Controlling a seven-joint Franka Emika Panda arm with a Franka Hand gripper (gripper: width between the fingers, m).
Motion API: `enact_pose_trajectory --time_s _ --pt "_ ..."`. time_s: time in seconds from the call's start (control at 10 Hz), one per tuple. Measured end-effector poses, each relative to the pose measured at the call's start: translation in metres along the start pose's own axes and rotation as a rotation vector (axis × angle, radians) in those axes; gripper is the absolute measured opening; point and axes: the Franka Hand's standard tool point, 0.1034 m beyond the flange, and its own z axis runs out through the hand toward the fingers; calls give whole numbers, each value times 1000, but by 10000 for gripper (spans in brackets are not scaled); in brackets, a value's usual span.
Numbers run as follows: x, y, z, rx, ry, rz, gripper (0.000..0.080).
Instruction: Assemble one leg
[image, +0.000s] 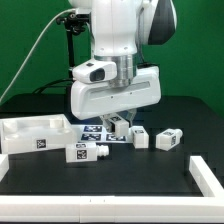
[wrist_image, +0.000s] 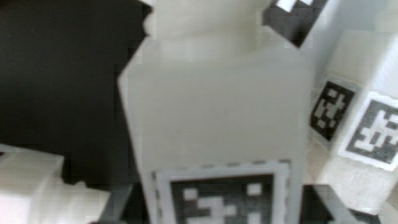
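My gripper (image: 119, 120) hangs straight down over the middle of the black table, just above the surface. It is shut on a leg (image: 119, 126), a small white block. In the wrist view this leg (wrist_image: 205, 100) fills the middle of the picture, with its black-and-white tag (wrist_image: 217, 197) between the dark fingers (wrist_image: 128, 205) of my gripper (wrist_image: 217, 208). Three more legs lie loose: one (image: 80, 152) on its side toward the front at the exterior view's left, one (image: 138, 137) just beside the gripper, and one (image: 170, 141) further to the exterior view's right.
The wide white tray-shaped piece (image: 30, 133) with raised rims lies at the exterior view's left. The marker board (image: 95, 128) lies beside the gripper and shows in the wrist view (wrist_image: 356, 115). A white border strip (image: 205, 172) runs along the table's front and right.
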Motion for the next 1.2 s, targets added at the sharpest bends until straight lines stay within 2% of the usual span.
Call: enact_pose_trajectory --time_s 0.2,0.4,0.5,0.6,0.9,1.0,1.1,1.2 --pt "-4 4 4 -1 3 0 285" --pt "-33 23 26 -3 -2 34 285" --pt "-37 26 32 -6 0 44 285" --pt "-38 26 33 -20 15 43 286" --pt "-35 21 34 -15 13 64 287" --pt "-35 21 34 -14 13 64 382" --pt "-35 21 34 -14 13 64 547" --pt "-35 21 34 -14 12 64 547"
